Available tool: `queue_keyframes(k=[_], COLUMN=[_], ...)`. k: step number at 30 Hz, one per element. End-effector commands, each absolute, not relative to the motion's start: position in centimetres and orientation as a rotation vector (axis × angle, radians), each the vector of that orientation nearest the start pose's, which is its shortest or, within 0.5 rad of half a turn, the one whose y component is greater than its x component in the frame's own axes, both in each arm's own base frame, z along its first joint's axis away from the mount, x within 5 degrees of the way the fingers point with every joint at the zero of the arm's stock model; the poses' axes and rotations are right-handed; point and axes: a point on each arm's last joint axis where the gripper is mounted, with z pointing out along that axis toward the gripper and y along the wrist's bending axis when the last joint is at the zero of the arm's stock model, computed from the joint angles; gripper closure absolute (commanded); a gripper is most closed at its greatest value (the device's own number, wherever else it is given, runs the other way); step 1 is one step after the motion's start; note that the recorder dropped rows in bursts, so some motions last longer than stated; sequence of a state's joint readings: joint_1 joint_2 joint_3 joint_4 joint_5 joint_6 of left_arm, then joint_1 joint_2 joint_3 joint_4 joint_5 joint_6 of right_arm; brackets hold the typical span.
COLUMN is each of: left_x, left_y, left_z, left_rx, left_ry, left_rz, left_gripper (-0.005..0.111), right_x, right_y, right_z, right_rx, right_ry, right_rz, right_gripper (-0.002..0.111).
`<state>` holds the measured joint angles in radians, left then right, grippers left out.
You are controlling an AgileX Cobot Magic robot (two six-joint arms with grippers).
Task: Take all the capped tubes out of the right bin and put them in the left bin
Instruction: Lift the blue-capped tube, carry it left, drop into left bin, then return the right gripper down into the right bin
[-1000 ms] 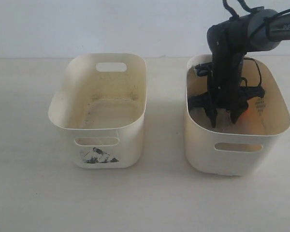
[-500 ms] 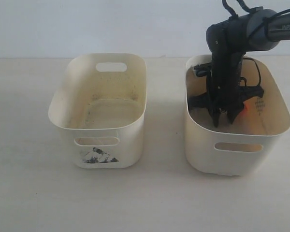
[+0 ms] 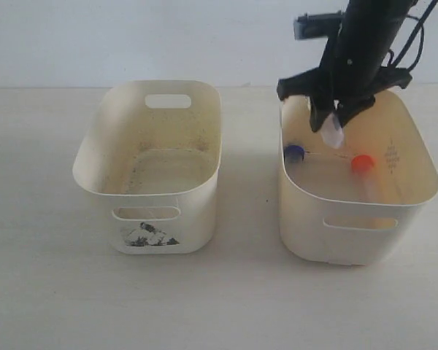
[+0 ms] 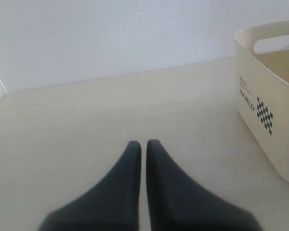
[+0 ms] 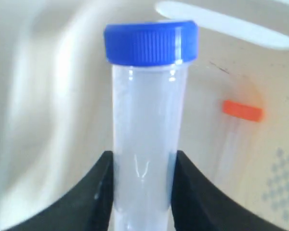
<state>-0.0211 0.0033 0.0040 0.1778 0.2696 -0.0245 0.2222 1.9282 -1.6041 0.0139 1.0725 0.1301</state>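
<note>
1. Capped tubes are split between gripper and bin: the held tube [image 5: 145, 125] is clamped in the right gripper [image 5: 144, 163] above the right bin [image 3: 350, 244]. Two more lie inside that bin, a blue-capped tube [image 3: 295, 152] by its left inner wall and an orange-red-capped tube [image 3: 363, 166] toward its right.
2. From the exterior view, only a clear length of the held tube shows below the black fingers [image 3: 317, 120], and its cap cannot be made out.
3. The right wrist view supplies the rest: a ribbed blue screw cap and a clear body pinched between two fingers set apart by the tube's width. The orange-red cap lies blurred beyond.
4. Only the left wrist view takes in the left gripper [image 4: 140, 144]. Its fingers are drawn together with a bare sliver between them, holding nothing, over the pale counter [image 4: 86, 110].
5. That same view reads "WORLD" in black on the outer side wall of the left bin [image 4: 279, 82], beside a diamond of black squares [image 4: 265, 115]. Smaller print next to it is too fine to read.
6. The exterior view shows a torn black-and-white sticker remnant [image 3: 150, 235] on the left bin's front under the handle slot, with no legible words. A faint dotted diamond [image 3: 391, 157] marks the right bin's inner wall.
</note>
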Motion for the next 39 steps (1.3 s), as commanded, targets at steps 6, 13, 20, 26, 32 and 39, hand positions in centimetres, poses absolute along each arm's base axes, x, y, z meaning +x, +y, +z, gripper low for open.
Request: queue_keyframes(k=[6, 13, 20, 26, 32, 39], left_x=[5.5, 5.5, 5.5, 5.5, 5.5, 5.5], left_y=[0.3, 0.3, 0.3, 0.3, 0.3, 0.3], left_z=[19.0, 19.0, 19.0, 19.0, 19.0, 19.0], left_rx=[0.101, 0.101, 0.101, 0.101, 0.101, 0.101], left_ry=[1.740, 1.740, 1.740, 1.740, 1.740, 1.740], left_rz=[0.124, 0.124, 0.124, 0.124, 0.124, 0.124], left_gripper=[0.102, 0.102, 0.102, 0.102, 0.102, 0.102], right_x=[36.7, 35.2, 35.4, 35.4, 34.9, 34.5], right_y=[15.7, 22.1, 24.7, 24.2, 22.6, 18.1], right_z=[32.0, 31.2, 29.2, 29.6, 31.6, 33.0], right_rx=[-0.587, -0.849, -0.749, -0.722, -0.597, -0.477], right_ry=[2.449, 2.290, 2.341, 2.346, 2.381, 2.491], right_rz=[0.988, 0.826, 0.807, 0.741, 0.605, 0.160], right_gripper=[0.108, 0.098, 0.064, 0.108, 0.108, 0.108])
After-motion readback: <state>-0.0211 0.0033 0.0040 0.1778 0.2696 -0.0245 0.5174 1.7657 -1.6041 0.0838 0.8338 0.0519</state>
